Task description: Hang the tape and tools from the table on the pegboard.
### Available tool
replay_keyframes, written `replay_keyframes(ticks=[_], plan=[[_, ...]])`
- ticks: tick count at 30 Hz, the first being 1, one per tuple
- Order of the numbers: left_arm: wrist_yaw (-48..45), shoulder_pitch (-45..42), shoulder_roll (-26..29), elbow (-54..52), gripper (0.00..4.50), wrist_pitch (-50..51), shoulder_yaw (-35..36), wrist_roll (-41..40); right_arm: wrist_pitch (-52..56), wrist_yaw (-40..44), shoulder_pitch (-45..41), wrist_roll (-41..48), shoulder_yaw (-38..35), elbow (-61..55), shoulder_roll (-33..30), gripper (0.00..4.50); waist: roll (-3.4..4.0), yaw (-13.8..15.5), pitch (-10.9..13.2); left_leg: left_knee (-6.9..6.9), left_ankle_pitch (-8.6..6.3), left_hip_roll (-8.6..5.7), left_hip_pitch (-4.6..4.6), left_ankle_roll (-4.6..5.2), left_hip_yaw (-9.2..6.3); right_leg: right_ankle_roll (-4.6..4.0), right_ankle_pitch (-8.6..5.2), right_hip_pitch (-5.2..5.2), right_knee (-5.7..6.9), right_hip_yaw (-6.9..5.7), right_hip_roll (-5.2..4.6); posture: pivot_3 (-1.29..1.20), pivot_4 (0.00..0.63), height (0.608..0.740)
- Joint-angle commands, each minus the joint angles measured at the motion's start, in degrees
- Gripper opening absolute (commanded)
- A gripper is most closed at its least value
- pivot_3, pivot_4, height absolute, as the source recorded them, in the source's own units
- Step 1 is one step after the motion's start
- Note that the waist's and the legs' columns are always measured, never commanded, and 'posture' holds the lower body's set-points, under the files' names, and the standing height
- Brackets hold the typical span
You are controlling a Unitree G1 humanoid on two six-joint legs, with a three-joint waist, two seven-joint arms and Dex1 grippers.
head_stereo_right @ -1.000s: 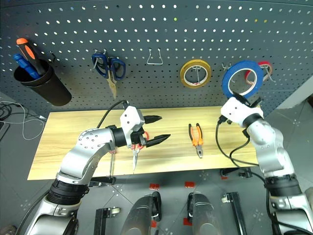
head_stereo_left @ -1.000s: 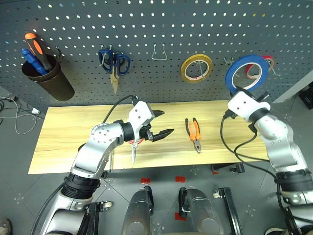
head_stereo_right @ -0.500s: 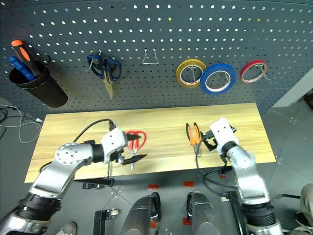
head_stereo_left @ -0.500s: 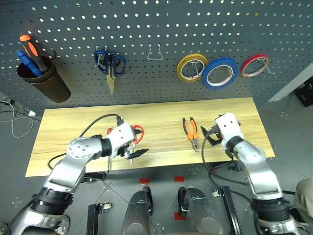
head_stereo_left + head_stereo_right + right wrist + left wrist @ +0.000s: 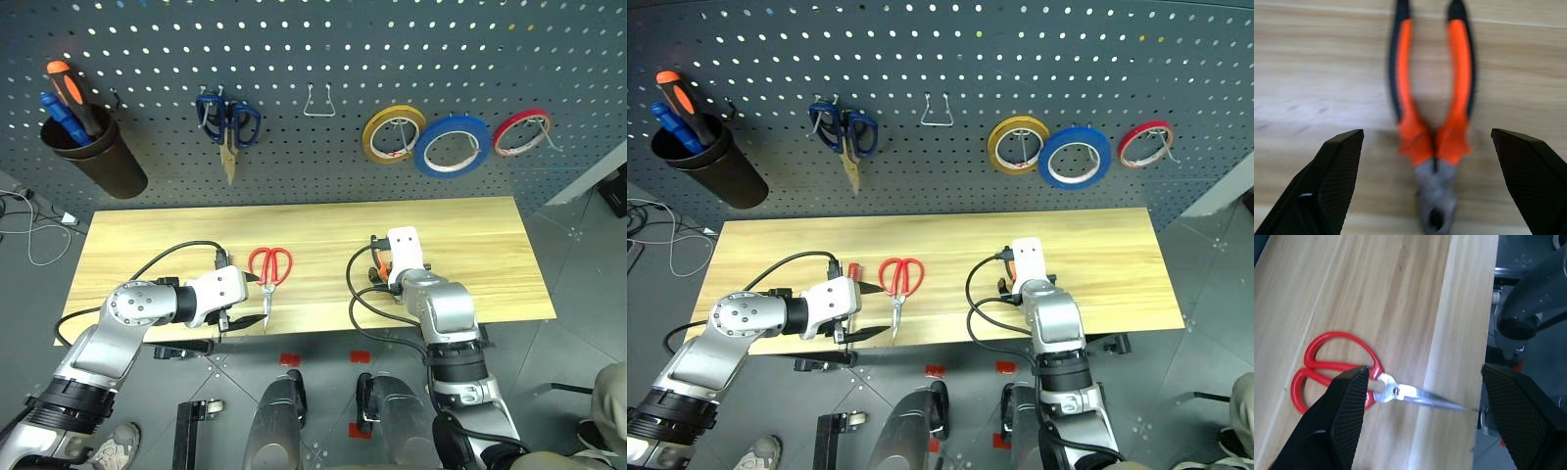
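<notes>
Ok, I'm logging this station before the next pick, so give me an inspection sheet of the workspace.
Surface: wooden table, bare planks, no spills.
Job's things: blue tape hangs on the pegboard; red-handled scissors and pliers lie flat on the table; screwdriver's red handle shows by the left pincer.
Clutter: nothing seen on the table.
Grippers: left pincer open over the scissors; right pincer open over the pliers.
Cables: black leads on both arms; loose cable on the floor.
Surroundings: cup, blue scissors, yellow tape and red tape on the pegboard.
</notes>
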Motion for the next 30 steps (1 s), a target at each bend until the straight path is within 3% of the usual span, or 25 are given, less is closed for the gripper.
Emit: replay_keyframes(ticks=[1, 5, 7, 11, 18, 24, 30], plan=[[-0.09, -0.47, -0.36, -1.24, 3.86, -0.34, 0.39, 0.14, -2.40, -0.87, -2.28, 1.04, -0.66, 4.32, -0.24, 4.46, 0.00, -0.38, 0.00, -0.01, 0.00, 0.00, 0.00, 0.00, 0.01, -0.01, -0.01, -0.01, 0.00, 0.01, 0.00, -0.02, 0.313, 0.740], [-0.19, -0.76, -0.72, -1.15, 3.86, -0.11, 0.40, 0.06, -2.01, 0.17, -4.42, 2.57, -0.62, 7.18, -0.67, 4.29, 0.00, -0.49, 0.00, 0.00, 0.00, 0.03, 0.00, 0.00, 0.03, -0.01, -0.01, -0.02, 0.03, 0.01, 0.02, -0.02, 0.311, 0.740], [-0.19, -0.86, -0.83, -0.93, 3.86, -0.12, 0.40, 0.09, -2.07, 0.87, -4.90, 3.32, -0.17, 7.45, -1.01, 3.84, 0.00, -0.44, 0.00, 0.03, 0.00, 0.02, 0.00, 0.00, 0.02, -0.01, -0.01, -0.02, 0.04, 0.03, 0.01, -0.03, 0.309, 0.740], [-0.15, -0.92, -1.15, -0.70, 3.86, -0.10, 0.44, 0.17, -2.12, 1.11, -4.84, 3.47, 0.66, 7.43, -1.54, 2.48, -0.02, -0.41, -0.01, 0.05, 0.00, 0.01, 0.00, 0.01, 0.01, -0.01, -0.01, 0.00, 0.06, 0.04, 0.01, -0.04, 0.305, 0.740], [4.35, 1.75, -4.32, -0.86, 3.86, 4.11, 5.74, -3.68, -5.30, 2.57, 0.87, 2.50, 7.43, -6.94, -4.01, 2.43, -0.02, -0.49, -0.01, 0.05, -0.01, 0.01, -0.06, 0.02, 0.00, -0.01, -0.01, -0.04, 0.04, 0.02, 0.01, -0.05, 0.304, 0.740], [9.17, 8.23, -7.53, -6.50, 3.86, 10.06, 13.76, -10.06, -9.33, 0.20, 8.82, 1.58, 16.46, -24.72, 0.52, 2.43, -0.05, -1.11, -0.03, 0.01, -0.01, 0.09, -0.10, 0.01, -0.03, 0.00, -0.01, -0.12, 0.05, -0.01, 0.07, -0.04, 0.308, 0.740], [14.11, 9.60, -12.06, -15.64, 3.86, 17.41, 20.04, -19.63, -22.00, -1.05, 3.77, -0.88, 21.49, -34.09, 2.05, 2.43, -0.06, -0.22, -0.04, 0.27, -0.01, 0.02, -0.13, 0.03, -0.16, 0.12, 0.06, -0.01, 0.09, -0.03, 0.03, -0.01, 0.312, 0.740]])
